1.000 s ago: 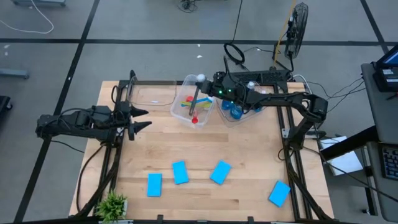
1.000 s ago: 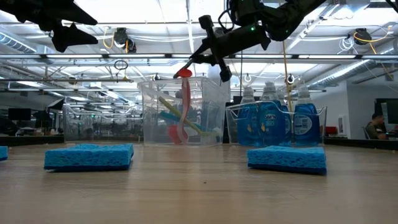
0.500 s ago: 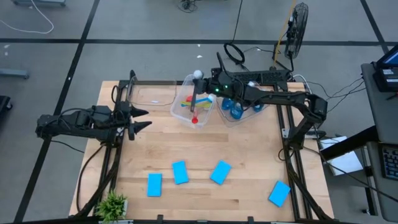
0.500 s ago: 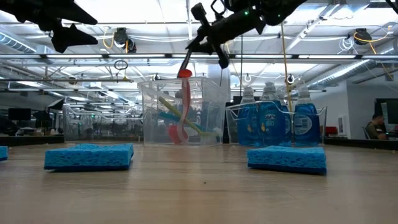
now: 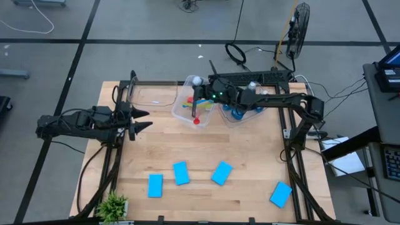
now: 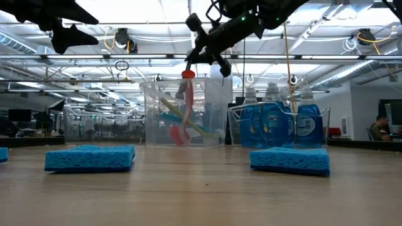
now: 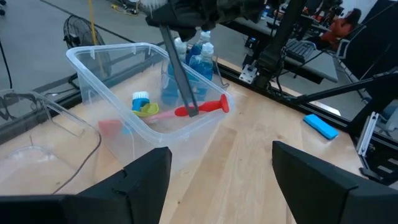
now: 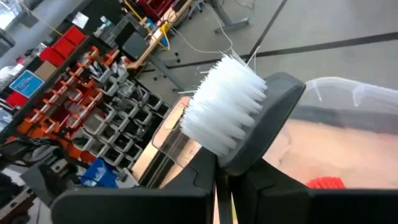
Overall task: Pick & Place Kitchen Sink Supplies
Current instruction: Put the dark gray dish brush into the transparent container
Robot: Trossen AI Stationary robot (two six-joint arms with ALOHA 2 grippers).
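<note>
Over the table, right gripper [image 5: 199, 95] jaws clamp the grey brush [image 5: 196, 91], handle slanting down into tub [image 5: 177, 111].

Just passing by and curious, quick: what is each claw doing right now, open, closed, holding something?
Left claw: open, holding nothing, waiting at the table's left side.
Right claw: closed on the grey brush, above the tub of brushes.

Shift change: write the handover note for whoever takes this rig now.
Right tool: shut on the grey brush, held over the brush tub.
Left tool: open, empty, waiting at the table's left side.
Done: red brush and other coloured brushes lie in that tub; blue bottles stand in the next tub.
Left: release the grey brush into the tub, then place the four sponges lying on the table's near half.
</note>
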